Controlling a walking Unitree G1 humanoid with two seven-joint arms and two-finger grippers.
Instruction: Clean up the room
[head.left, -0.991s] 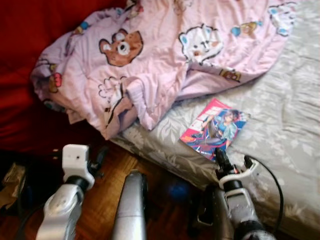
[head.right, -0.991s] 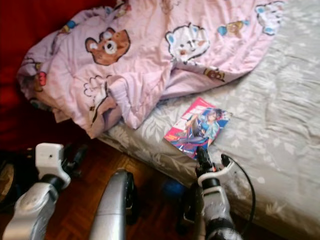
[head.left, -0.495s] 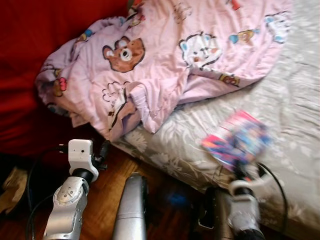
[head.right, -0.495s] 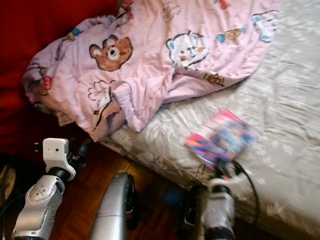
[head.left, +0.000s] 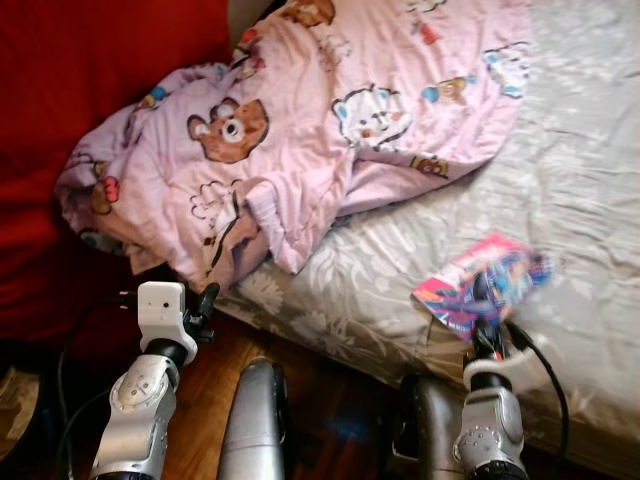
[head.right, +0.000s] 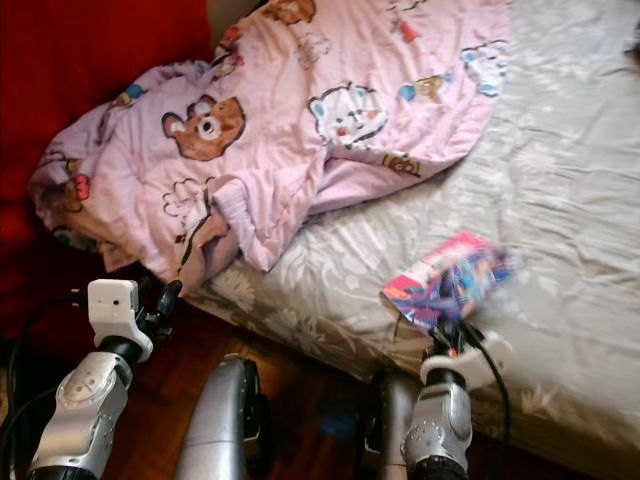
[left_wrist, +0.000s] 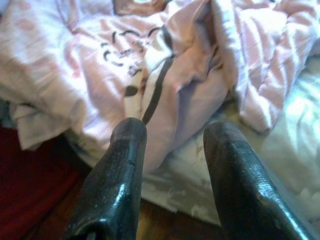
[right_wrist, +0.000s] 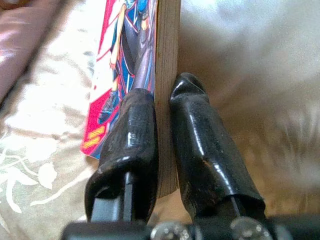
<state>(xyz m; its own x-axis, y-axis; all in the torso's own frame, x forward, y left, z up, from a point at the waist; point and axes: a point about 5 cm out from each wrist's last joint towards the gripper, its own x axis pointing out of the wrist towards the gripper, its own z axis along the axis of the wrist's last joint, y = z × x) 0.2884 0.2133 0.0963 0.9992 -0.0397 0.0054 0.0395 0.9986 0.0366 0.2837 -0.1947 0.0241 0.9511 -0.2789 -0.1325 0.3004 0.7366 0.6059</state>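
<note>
At the lower right of the frame my right gripper (right_wrist: 162, 125) pinches the book (head.left: 482, 283) by its edge to clear it off the bed (head.left: 590, 180), while my left gripper (left_wrist: 172, 150) idles open near the blanket (head.left: 300, 120).

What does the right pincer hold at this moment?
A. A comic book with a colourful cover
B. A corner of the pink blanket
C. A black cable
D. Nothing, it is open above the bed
A: in the right wrist view the right pincer has its two black fingers closed on the edge of the comic book, one on each side.
</note>
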